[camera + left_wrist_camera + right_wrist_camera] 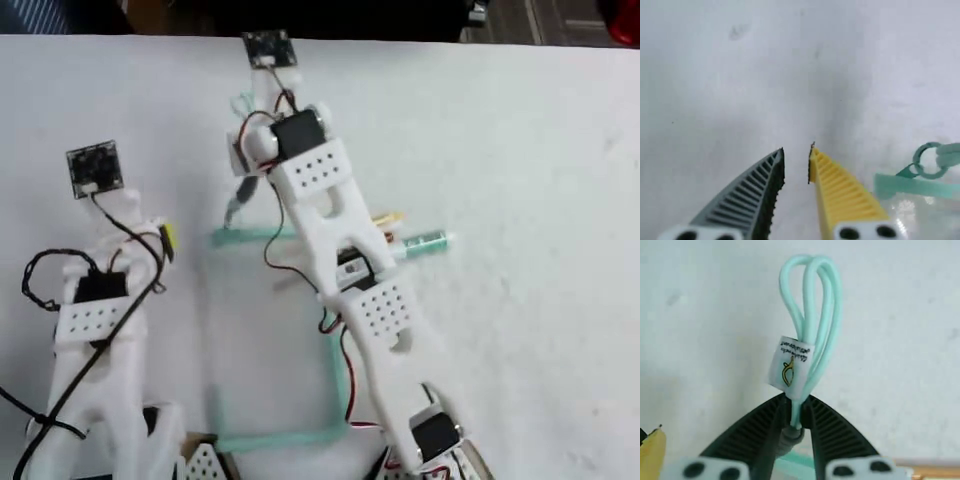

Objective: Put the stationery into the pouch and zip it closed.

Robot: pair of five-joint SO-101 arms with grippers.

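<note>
The clear pouch [270, 340] with a mint green edge lies flat between the arms, partly under the right arm. My right gripper [794, 405] is shut on the pouch's mint cord pull [810, 315], which carries a white tag [790, 362]; in the high view this gripper [240, 200] is at the pouch's far left corner. My left gripper [796, 150] hovers over bare table just left of that corner, its grey and yellow fingers slightly open with nothing between them. A mint pen [425, 241] and a pencil [386, 218] lie to the right of the right arm, partly hidden by it.
The pouch's ring and mint strip [920, 175] lie close beside my left gripper's yellow finger [840, 190]. White table stretches free to the far left and the far right. Loose arm cables [45, 275] hang by the left arm.
</note>
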